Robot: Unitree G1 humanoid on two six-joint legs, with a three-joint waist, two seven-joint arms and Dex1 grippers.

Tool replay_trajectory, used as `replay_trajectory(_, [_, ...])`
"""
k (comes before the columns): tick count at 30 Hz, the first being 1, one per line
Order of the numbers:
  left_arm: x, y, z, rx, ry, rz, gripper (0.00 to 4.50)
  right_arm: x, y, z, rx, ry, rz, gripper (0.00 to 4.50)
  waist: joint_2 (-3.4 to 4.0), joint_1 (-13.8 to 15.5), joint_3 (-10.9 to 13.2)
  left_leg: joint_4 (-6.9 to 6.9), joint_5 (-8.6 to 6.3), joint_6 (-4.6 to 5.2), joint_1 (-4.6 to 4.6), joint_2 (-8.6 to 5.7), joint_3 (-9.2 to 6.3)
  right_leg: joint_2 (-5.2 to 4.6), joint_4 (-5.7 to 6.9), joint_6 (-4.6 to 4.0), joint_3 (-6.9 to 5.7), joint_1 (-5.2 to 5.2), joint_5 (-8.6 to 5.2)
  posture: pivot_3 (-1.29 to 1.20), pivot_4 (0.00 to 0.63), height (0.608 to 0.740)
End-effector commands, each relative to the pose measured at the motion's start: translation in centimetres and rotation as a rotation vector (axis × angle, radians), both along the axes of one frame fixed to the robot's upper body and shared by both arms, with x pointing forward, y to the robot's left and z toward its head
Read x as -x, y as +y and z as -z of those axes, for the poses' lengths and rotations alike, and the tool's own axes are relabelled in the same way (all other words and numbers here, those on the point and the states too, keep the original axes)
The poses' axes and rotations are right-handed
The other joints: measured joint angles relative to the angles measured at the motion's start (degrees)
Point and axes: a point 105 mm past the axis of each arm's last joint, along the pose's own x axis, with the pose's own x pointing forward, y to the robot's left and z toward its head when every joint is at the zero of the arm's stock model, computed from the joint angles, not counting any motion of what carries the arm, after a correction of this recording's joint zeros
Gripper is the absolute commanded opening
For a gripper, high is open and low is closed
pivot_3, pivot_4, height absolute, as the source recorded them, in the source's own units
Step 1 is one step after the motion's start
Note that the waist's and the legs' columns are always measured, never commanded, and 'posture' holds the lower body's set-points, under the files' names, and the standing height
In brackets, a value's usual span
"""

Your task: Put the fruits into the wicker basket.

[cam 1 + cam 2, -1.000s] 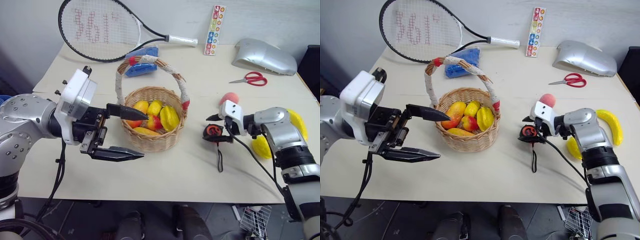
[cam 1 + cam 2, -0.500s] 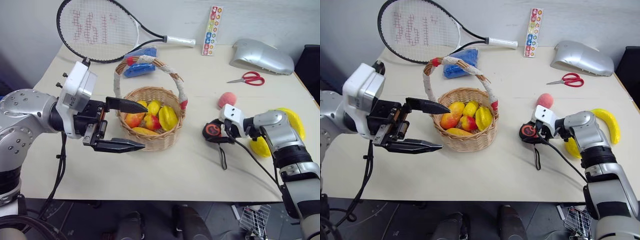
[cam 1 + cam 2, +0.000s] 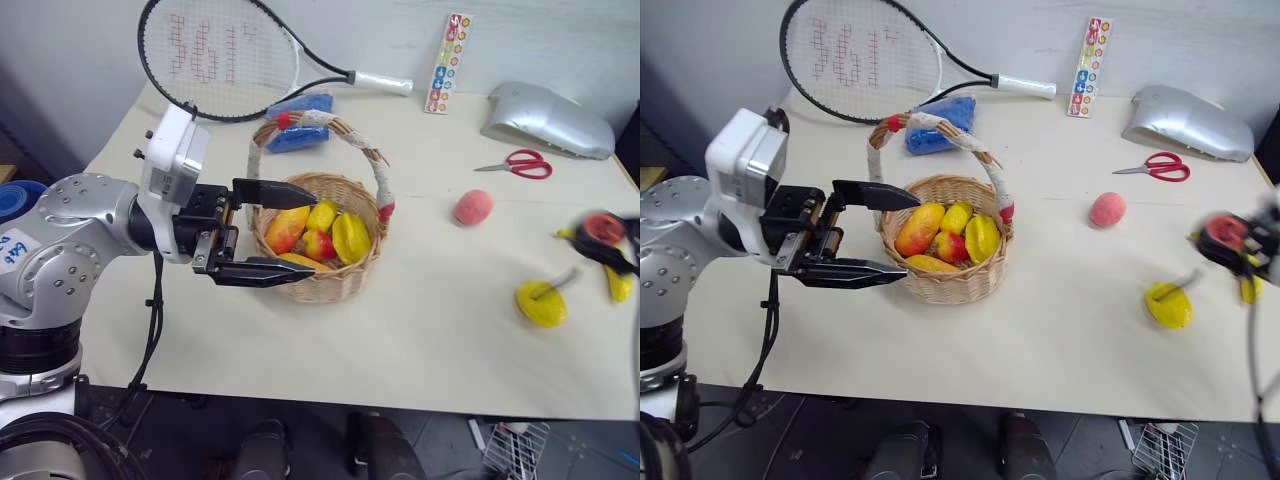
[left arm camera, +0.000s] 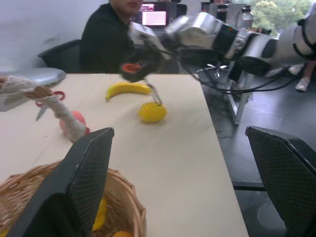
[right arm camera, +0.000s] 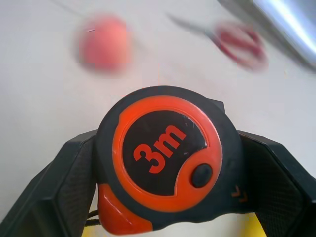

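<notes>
Wicker basket (image 3: 945, 270) on the tan table (image 3: 1060, 320), loaded with yellow and orange-red fruits (image 3: 950, 232); flanked at its near-left rim by the left gripper (image 3: 875, 232), fingers spread wide and grasping nothing. Out on the table to the right: pink peach (image 3: 1107, 209), well apart from the basket, then a bumpy lemon (image 3: 1168, 305) and a banana (image 4: 128, 89) near the edge. Above them, right gripper (image 5: 163, 163) clamped on a black-and-orange tape measure (image 5: 165, 157) (marked "3m"). Along the far side: tennis racket (image 3: 865, 60), red scissors (image 3: 1160, 166).

Bright even light, soft shadows; right end effector (image 3: 1240, 243) w/ tape measure (image 5: 165, 158) motion-blurred.
</notes>
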Motion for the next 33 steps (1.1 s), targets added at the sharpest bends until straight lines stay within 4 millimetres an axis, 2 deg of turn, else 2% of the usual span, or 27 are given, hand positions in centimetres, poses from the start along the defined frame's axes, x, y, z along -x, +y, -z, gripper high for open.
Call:
replay_trajectory(1, [0.0,-0.6,-0.7,0.022,-0.052,0.016,4.5,2.3,-2.3,0.4,0.019,-0.01,0.137,3.72,-0.01,-1.0,0.0,0.0,0.0,0.05,0.07,0.0,0.11,0.02,0.0,0.09,0.13,0.03,0.05,0.0,0.15,0.74])
replay_trajectory(4, [-0.2,-1.1,-0.8,0.03,-0.066,0.026,4.5,3.4,-3.3,2.8,0.001,0.024,0.214,3.72,-0.02,-2.4,0.0,0.0,-0.02,0.14,0.31,0.03,0.21,0.16,-0.08,0.31,0.36,0.26,0.18,0.0,0.15,0.74])
replay_trajectory(8, [-0.1,-1.9,-1.1,0.059,-0.066,0.059,4.5,4.1,-4.7,5.5,-0.034,0.032,0.318,3.72,0.01,-2.8,0.0,-0.02,0.02,0.09,0.37,0.04,0.29,0.28,-0.01,0.36,0.6,0.27,0.21,0.0,0.15,0.74])
replay_trajectory(13, [-0.3,-2.0,-0.7,0.032,-0.052,0.087,4.5,3.8,-4.6,8.2,-0.11,0.029,0.347,3.72,0.08,-2.8,0.0,-0.03,0.06,0.01,0.37,0.03,0.35,0.32,0.05,0.39,0.69,0.17,0.21,0.0,0.15,0.74])
replay_trajectory(15, [-0.5,-1.9,-0.9,0.03,-0.05,0.09,4.5,3.8,-4.6,8.8,-0.136,0.036,0.358,4.47,0.08,-2.6,0.0,-0.02,0.06,0.0,0.36,0.02,0.35,0.32,0.05,0.39,0.68,0.16,0.21,0.0,0.15,0.74])
replay_trajectory(16, [-0.5,-1.9,-0.9,0.026,-0.048,0.093,4.5,3.7,-4.5,8.8,-0.148,0.029,0.359,4.49,0.08,-2.5,0.0,-0.02,0.06,0.0,0.36,0.01,0.35,0.32,0.04,0.39,0.69,0.15,0.21,0.0,0.15,0.74])
replay_trajectory(18, [-0.6,-1.8,-0.9,0.018,-0.044,0.099,4.5,3.6,-4.6,7.7,-0.157,-0.015,0.358,4.49,0.06,-2.5,0.0,-0.01,0.07,0.0,0.36,0.01,0.34,0.32,0.02,0.41,0.69,0.17,0.22,0.0,0.15,0.74])
replay_trajectory(21, [-0.8,-1.7,-0.8,0.009,-0.044,0.096,4.5,3.7,-4.8,5.1,-0.128,-0.066,0.334,4.49,0.07,-2.4,0.0,-0.01,0.06,0.01,0.35,0.02,0.35,0.3,0.02,0.44,0.71,0.16,0.23,0.0,0.15,0.74])
replay_trajectory(24, [-1.0,-1.5,-0.9,0.004,-0.042,0.089,4.5,3.0,-3.5,1.5,-0.092,-0.117,0.227,4.49,0.12,-2.5,0.0,-0.01,0.06,0.01,0.33,0.04,0.35,0.3,0.02,0.45,0.72,0.15,0.23,0.0,0.15,0.74])
replay_trajectory(26, [-1.1,-1.3,-1.0,-0.002,-0.045,0.084,4.5,2.1,-1.3,-1.1,-0.075,-0.159,0.102,4.49,0.12,-2.6,0.0,-0.01,0.06,0.02,0.35,0.04,0.4,0.31,0.03,0.47,0.76,0.15,0.24,0.0,0.15,0.74])
replay_trajectory(28, [-1.0,-1.2,-1.1,-0.003,-0.049,0.08,4.5,1.3,1.4,-2.8,-0.069,-0.182,-0.044,4.49,0.1,-2.7,0.0,-0.01,0.05,0.0,0.37,0.08,0.41,0.38,0.03,0.47,0.77,0.15,0.24,0.0,0.15,0.74])
replay_trajectory(30, [-0.9,-1.1,-1.1,-0.002,-0.053,0.076,4.5,1.0,3.8,-3.7,-0.102,-0.181,-0.171,4.49,0.08,-2.6,0.0,-0.02,0.04,-0.02,0.37,0.16,0.38,0.41,0.02,0.47,0.74,0.16,0.24,0.0,0.15,0.74])
replay_trajectory(32, [-0.7,-1.1,-1.1,0.006,-0.057,0.068,4.5,1.1,8.0,-4.5,-0.134,-0.114,-0.408,4.49,0.08,-2.3,0.0,-0.01,0.04,-0.03,0.33,0.26,0.32,0.41,-0.01,0.48,0.69,0.15,0.24,0.0,0.15,0.74])
replay_trajectory(33, [-0.6,-1.1,-1.1,0.009,-0.058,0.066,4.5,1.3,9.5,-4.6,-0.142,-0.078,-0.496,4.49,0.09,-2.3,0.0,-0.01,0.04,-0.02,0.3,0.3,0.33,0.39,-0.01,0.48,0.69,0.13,0.24,0.0,0.15,0.74])
